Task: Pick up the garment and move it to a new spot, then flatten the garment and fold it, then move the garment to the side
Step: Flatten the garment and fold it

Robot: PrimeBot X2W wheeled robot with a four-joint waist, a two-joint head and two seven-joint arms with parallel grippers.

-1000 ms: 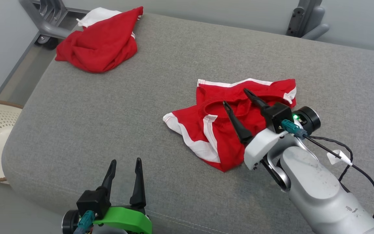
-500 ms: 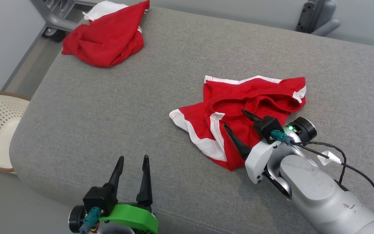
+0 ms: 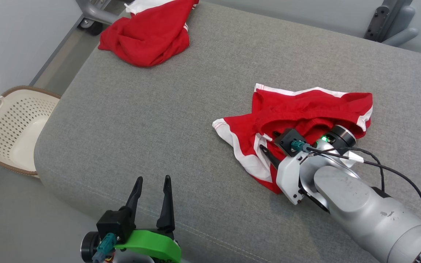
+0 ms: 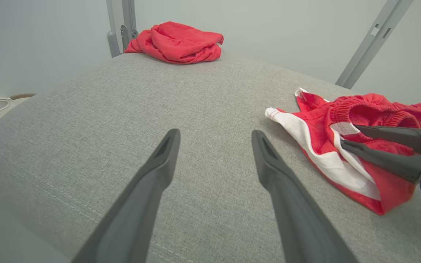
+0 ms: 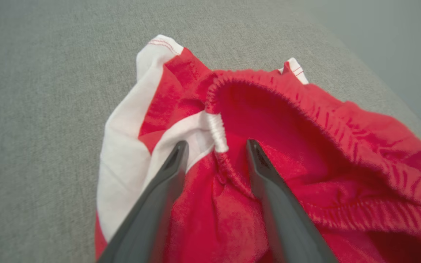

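Now | right end effector point(image 5: 216, 143): parted, astride waistband of shorts point(image 5: 305, 146) | left end effector point(image 4: 215, 132): wide, empty

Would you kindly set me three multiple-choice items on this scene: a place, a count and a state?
1. Where is the white basket relative to the grey cushion?
A. On top of it
B. Behind its far edge
C. Down beside its left end

2. How many red garments lie on the cushion?
A. One
B. Two
C. Three

3. How does the right gripper stand?
A. Open, fingers astride the shorts' waistband
B. Shut on bare cushion
C. Lifting the shorts clear

1 C: the head view shows it low, off the left end.
2 B: the shorts and a far bundle.
3 A: a finger shows either side of the waistband.
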